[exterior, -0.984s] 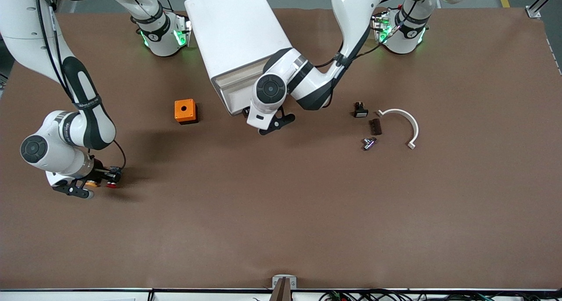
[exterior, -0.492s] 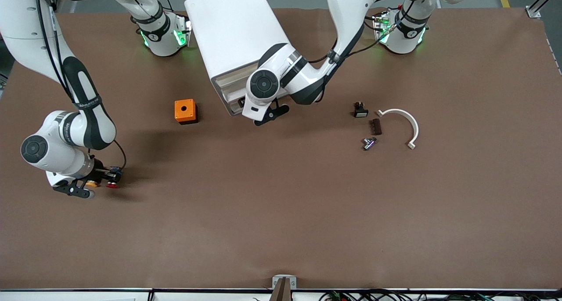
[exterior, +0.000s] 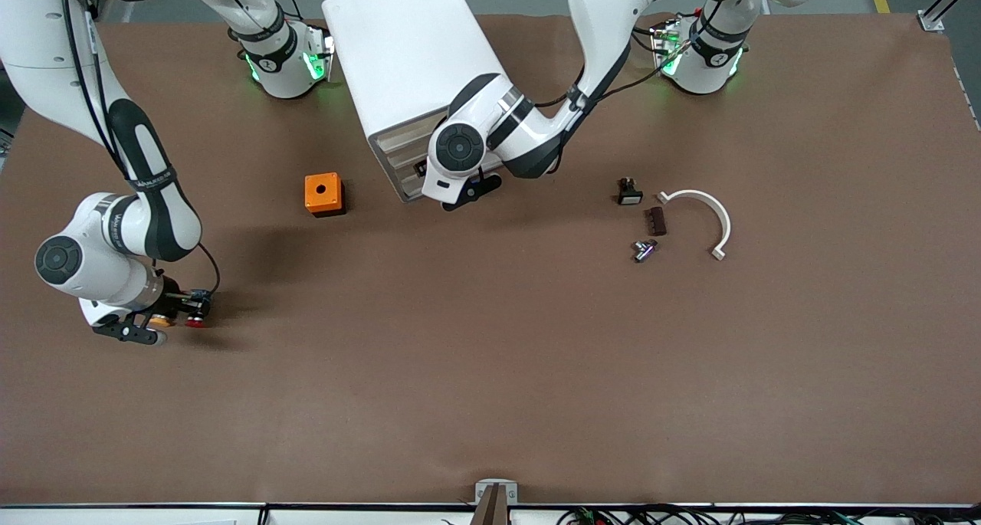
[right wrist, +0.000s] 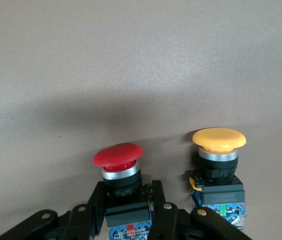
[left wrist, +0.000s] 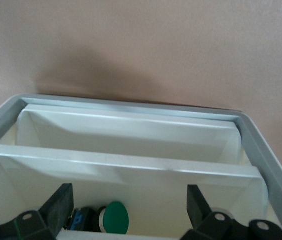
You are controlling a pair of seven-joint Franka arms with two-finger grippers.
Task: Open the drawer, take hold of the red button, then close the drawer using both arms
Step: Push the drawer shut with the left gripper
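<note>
Brown table: right claw grips button.

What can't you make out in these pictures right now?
- Front view: the left gripper and most of the drawer fronts, hidden under the left arm.
- Left wrist view: the green-capped button, cut off by the edge.
- Right wrist view: the red button rear end, cut off behind the right gripper.
</note>
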